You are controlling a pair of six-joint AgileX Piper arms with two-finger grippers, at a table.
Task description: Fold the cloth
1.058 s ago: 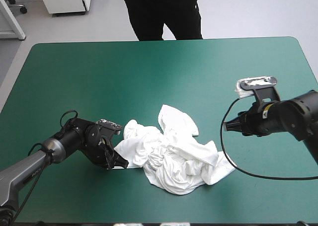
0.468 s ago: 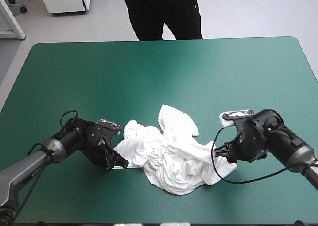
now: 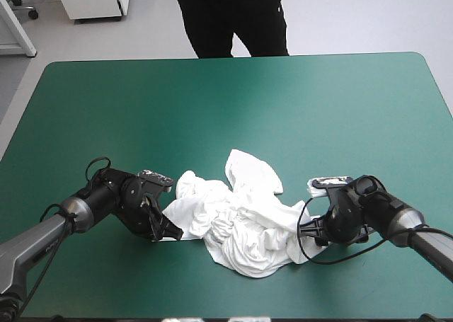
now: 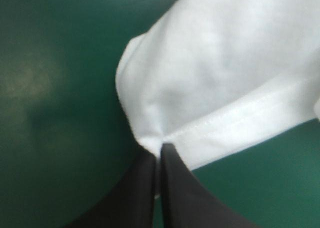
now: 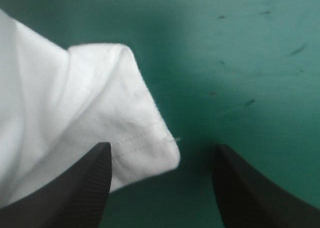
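T-shirt [image 3: 244, 226] heaped on teal-green cover [image 3: 212, 102] — left claw [image 4: 161, 147] tight on hem [image 4: 240, 123], right claw [image 5: 161, 147] spread wide

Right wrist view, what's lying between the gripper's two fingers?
In the right wrist view, a hemmed corner of the T-shirt lies between the open fingers of the right gripper; the rest of the gap is bare teal-green cover.
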